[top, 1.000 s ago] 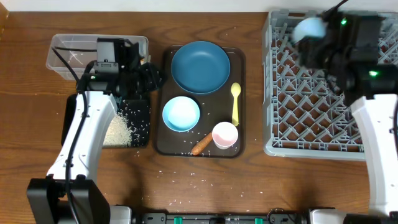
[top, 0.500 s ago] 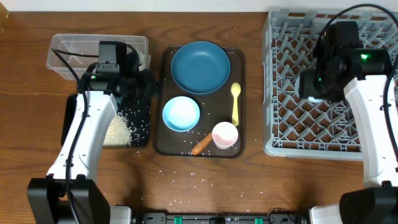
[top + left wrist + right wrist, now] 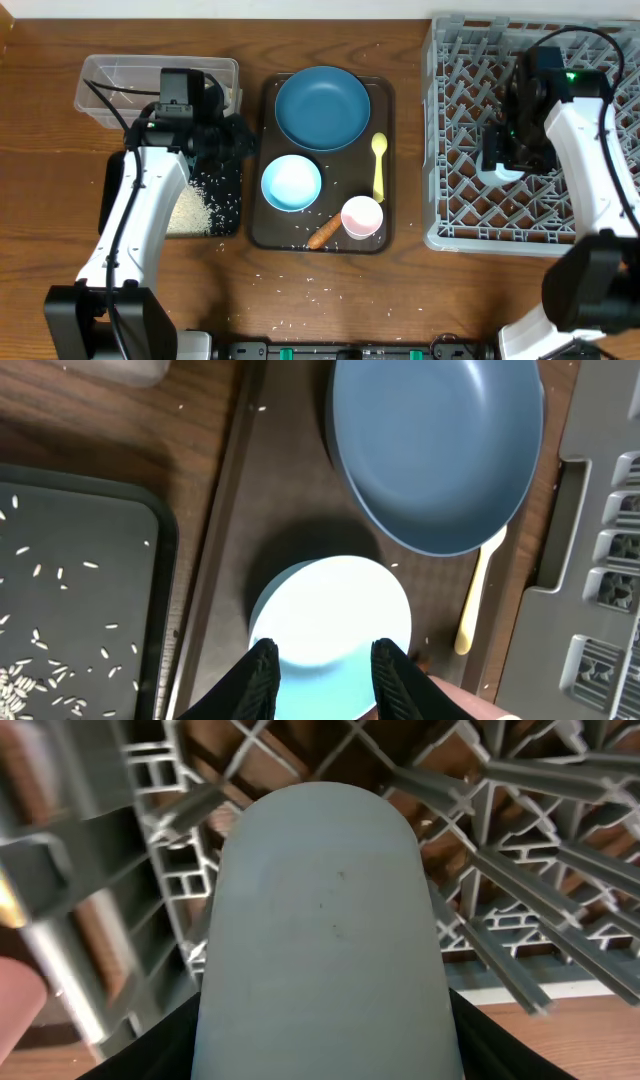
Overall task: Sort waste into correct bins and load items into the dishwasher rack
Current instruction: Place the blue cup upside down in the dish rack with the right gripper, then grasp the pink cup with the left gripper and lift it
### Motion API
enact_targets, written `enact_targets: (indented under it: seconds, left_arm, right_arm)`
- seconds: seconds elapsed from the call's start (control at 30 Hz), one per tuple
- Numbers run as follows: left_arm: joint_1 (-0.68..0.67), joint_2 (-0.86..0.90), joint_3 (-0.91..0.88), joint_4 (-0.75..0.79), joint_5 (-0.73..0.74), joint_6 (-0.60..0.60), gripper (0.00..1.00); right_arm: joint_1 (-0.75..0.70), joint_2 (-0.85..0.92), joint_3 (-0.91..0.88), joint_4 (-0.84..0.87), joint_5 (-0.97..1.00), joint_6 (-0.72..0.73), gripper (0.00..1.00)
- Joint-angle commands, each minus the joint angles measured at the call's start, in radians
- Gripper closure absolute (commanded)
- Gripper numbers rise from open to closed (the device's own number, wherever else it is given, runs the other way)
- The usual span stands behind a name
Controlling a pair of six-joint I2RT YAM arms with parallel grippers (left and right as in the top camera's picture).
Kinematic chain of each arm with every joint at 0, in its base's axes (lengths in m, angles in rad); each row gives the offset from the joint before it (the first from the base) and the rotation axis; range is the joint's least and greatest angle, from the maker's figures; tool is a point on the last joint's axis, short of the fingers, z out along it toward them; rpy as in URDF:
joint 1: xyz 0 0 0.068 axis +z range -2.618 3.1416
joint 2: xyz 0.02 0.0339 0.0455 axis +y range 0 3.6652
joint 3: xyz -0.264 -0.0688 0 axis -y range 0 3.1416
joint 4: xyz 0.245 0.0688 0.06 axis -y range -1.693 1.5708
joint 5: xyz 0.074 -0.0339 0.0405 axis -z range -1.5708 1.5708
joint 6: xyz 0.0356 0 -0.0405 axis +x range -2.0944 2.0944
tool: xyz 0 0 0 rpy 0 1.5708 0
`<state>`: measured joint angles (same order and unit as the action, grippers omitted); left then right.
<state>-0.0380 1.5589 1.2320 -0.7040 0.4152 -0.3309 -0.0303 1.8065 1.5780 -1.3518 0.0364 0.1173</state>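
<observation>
overhead: one grey rack (image 3: 470, 60) fills the right side of the worktop (image 3: 40, 200). the right gripper (image 3: 503, 162) is down inside it, toward its left side, pinching one light blue cup (image 3: 495, 174).

in the middle, one brown tray (image 3: 262, 235) carries five things:
- one blue plate (image 3: 322, 107) at the far end
- one bowl (image 3: 291, 183) at the near left
- one yellow spoon (image 3: 379, 165) along the right edge
- one pink cup (image 3: 362, 216) at the near right
- one carrot stick (image 3: 323, 232) just beside that cup, on its left

that makes two cups in all, one in the rack and one on the tray.

on the left are two bins, one clear tub (image 3: 110, 80) farther off and one black tray (image 3: 228, 228) nearer. the black tray holds a heap of rice (image 3: 190, 212). more grains lie scattered on the worktop in front of the brown tray. the left gripper (image 3: 235, 135) hangs over the far right corner of the black tray, by the brown tray's left edge.

left wrist: its two fingers (image 3: 262, 675) stand spread with nothing between them. the bowl is below them, the plate beyond it and the spoon to the right. rice dots the black tray at the left.

right wrist: the light blue cup fills the middle of the picture. one dark finger (image 3: 150, 1050) shows on each side of it, two in all. the rack's lattice and pegs are behind it.
</observation>
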Motion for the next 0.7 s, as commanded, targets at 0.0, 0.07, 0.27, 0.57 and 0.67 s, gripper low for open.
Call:
enact_targets:
  seconds: [0.0,0.07,0.27,0.57,0.67]
  left_arm:
    - [-0.006,0.011,-0.011,-0.003,-0.009,0.024,0.67]
    - [-0.006,0.011,-0.011,-0.003,-0.01,0.024,0.66]
    - [-0.006,0.011,-0.013,-0.003,-0.009,0.024,0.66]
    - [-0.071,0.011,-0.013,0.001,-0.009,0.106,0.66]
    - [-0.143,0.011,-0.013,0.001,-0.009,0.149,0.67]
  right_arm:
    - [-0.008,0.042,-0.004,-0.003,-0.019,-0.011,0.44]
    - [-0.008,0.061,-0.006,-0.003,-0.018,-0.011,0.43]
    - [-0.008,0.102,-0.018,0.006,-0.018,-0.01,0.21]
    - [-0.012,0.093,0.124,-0.054,-0.02,-0.01,0.01]
    - [-0.011,0.077,0.208,-0.087,-0.036,-0.01,0.01]
